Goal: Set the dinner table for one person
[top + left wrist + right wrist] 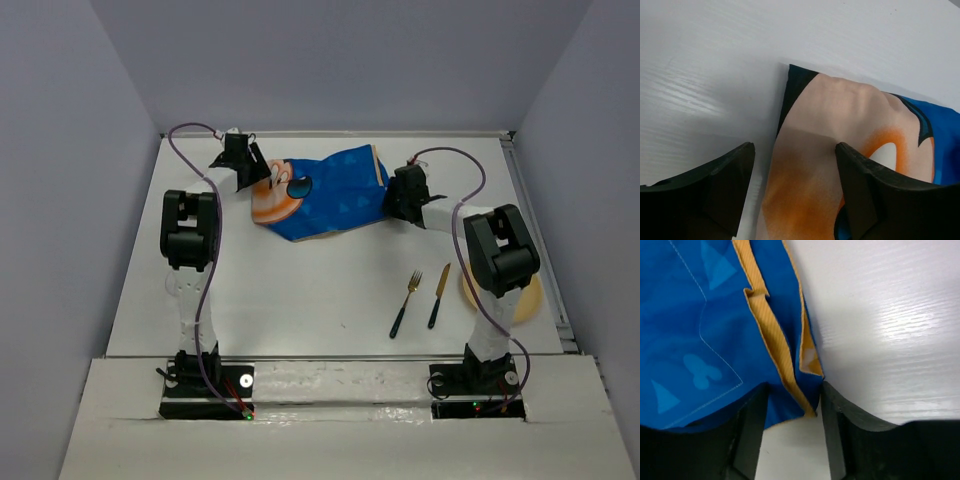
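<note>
The white dinner table [300, 290] carries a blue cartoon-printed cloth mat [325, 195] lying rumpled at the back centre. My left gripper [243, 168] is at the mat's left end. In the left wrist view it [795, 167] is open, its jaws straddling the peach and orange edge of the mat [840, 115]. My right gripper [398, 195] is at the mat's right end. In the right wrist view it [792, 407] is open around a folded corner of the mat [700, 315], where the yellow underside shows. A fork [405, 303] and a knife [439, 296] lie side by side at the front right.
A beige plate [533, 298] lies at the right edge, partly hidden under the right arm. Grey walls close in the table on three sides. Bare white tabletop shows in the left wrist view [715, 60] and the right wrist view [880, 300].
</note>
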`<state>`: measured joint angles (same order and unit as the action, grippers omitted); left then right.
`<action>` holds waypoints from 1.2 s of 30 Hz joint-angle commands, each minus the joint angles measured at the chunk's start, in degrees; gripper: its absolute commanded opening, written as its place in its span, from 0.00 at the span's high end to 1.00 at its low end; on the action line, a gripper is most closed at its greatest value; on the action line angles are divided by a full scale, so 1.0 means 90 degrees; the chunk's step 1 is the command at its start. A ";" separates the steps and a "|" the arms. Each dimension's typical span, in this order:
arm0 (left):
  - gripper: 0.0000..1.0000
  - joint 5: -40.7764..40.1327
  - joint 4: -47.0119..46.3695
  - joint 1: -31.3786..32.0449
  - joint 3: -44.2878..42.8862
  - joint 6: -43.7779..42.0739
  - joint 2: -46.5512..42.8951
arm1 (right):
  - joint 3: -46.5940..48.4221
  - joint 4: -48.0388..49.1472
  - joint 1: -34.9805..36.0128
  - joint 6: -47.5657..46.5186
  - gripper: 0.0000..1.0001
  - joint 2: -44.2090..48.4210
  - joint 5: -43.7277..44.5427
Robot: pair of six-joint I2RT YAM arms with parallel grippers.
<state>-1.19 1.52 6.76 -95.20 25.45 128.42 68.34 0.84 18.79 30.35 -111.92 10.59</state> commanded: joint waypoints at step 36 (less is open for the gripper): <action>1.00 -0.0952 -0.2600 0.1883 0.4601 0.0531 -0.7970 | 0.2229 -0.0444 -0.1101 -0.1038 1.00 0.1334 -0.1409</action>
<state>-1.98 -20.62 18.04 -52.31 34.94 59.96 81.54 -1.56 11.49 20.23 -91.22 4.21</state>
